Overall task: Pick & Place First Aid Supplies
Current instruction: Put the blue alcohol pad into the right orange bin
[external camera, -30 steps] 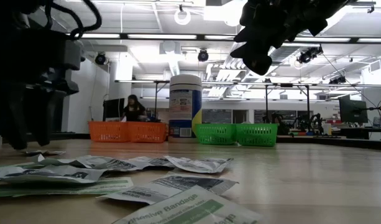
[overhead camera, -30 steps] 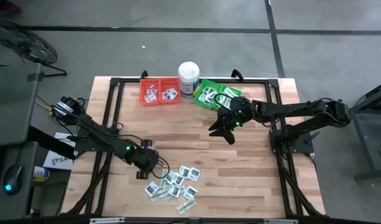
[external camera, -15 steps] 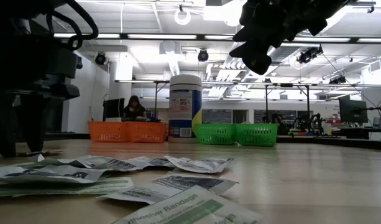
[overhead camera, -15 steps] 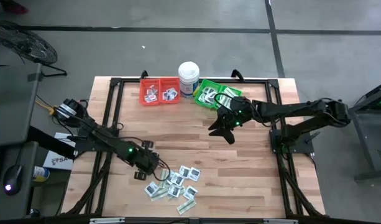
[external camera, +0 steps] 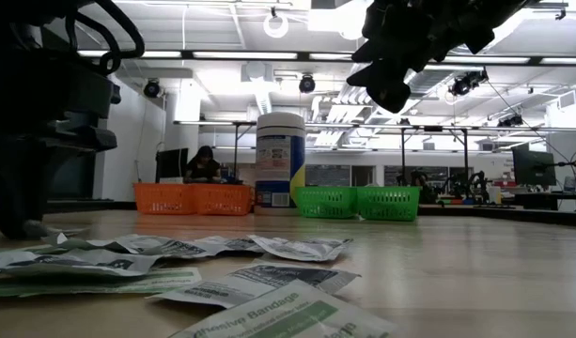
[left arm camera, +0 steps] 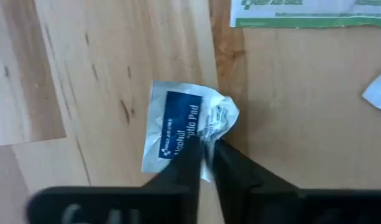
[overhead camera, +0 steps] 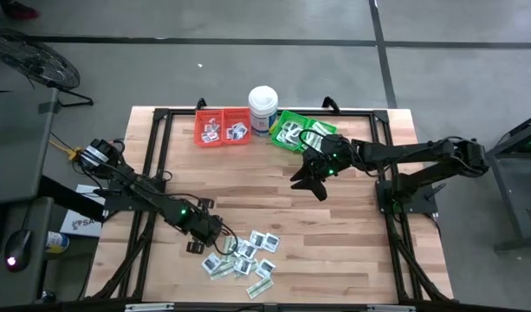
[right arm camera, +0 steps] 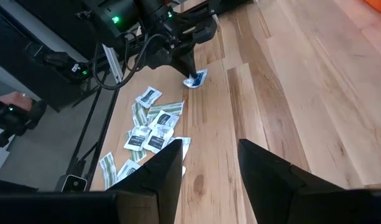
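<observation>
Fingers, left: the left gripper [left arm camera: 206, 163] is down at the table, its two dark fingers [left arm camera: 185, 167] pinched together on the edge of one white alcohol pad packet [left arm camera: 185, 127], which is crumpled where they hold it and lies on the wood.
Fingers, right: the right gripper [overhead camera: 306, 180] hangs above the middle of the table with its fingers [right arm camera: 160, 169] apart and nothing between them.
Supplies: a loose heap of packets [overhead camera: 245, 257] lies near the front edge of the table, just beside the left gripper; square white ones and longer green-and-white strips are mixed, and I cannot count them exactly.
Table: a table [overhead camera: 352, 251] of pale wooden planks with a dark frame on top of it.
Bins: two red bins [overhead camera: 223, 126] and two green bins [overhead camera: 301, 132] stand at the far edge, each with some packets inside.
Tub: one white round tub [overhead camera: 263, 107] stands between the red and green bins.
Room: a grey floor around the table; behind it a bright hall with ceiling lights, and one person [external camera: 204, 163] sits far away.
</observation>
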Tool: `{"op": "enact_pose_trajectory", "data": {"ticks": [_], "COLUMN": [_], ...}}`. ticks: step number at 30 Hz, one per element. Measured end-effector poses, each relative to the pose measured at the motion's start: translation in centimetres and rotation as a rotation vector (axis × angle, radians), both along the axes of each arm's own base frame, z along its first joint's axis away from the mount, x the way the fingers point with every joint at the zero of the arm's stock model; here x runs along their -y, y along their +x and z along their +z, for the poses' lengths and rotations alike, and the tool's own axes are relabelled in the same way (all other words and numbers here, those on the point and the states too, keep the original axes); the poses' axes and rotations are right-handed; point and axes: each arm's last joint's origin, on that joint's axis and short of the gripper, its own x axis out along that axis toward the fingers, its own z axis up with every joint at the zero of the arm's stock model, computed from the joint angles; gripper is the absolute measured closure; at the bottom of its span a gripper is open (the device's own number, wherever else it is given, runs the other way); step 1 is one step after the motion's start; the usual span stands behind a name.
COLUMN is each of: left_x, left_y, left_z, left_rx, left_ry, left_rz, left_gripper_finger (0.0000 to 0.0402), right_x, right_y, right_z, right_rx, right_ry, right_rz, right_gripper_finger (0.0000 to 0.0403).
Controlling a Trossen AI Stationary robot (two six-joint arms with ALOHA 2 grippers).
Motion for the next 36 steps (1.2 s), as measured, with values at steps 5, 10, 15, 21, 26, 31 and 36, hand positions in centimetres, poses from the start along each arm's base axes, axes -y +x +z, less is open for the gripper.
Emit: {"op": "enact_pose_trajectory", "data": {"ticks": [5, 10, 15, 21, 26, 31, 36], "left_x": [0.0, 0.3, 0.5, 0.3, -1.8, -6.2, -12.6], "left_y": [0.0, 0.7, 2.2, 4.2, 6.3, 8.6, 10.0], "left_z": [0.0, 1.2, 4.0, 7.5, 9.5, 10.4, 10.6], "left_rx": [-0.007, -0.004, 0.042, 0.159, 0.221, 0.225, 0.207], "left_ry": [-0.021, 0.021, 0.180, 0.318, 0.389, 0.398, 0.363], "left_rz": [0.048, 0.073, 0.022, 0.062, 0.101, 0.096, 0.102], "left_gripper_finger": [0.0393, 0.0399, 0.0401, 0.0401, 0.0401, 0.0401, 0.0401], "right_x": [0.0, -0.1, -0.1, 0.0, 0.0, 0.1, 0.2], "right_y": [0.0, 0.0, 0.0, 0.0, 0.0, 0.1, 0.1], "right_z": [0.0, 0.0, 0.0, 0.1, 0.1, 0.2, 0.1], "right_rx": [-0.004, -0.003, 0.007, 0.021, 0.022, 0.031, 0.027], "right_ry": [0.015, 0.024, 0.004, -0.018, -0.025, -0.028, -0.047], "right_rz": [-0.003, 0.015, 0.027, 0.029, 0.030, 0.027, -0.008], "right_gripper_finger": [0.0254, 0.0254, 0.0254, 0.0254, 0.0254, 0.0254, 0.0254]}}
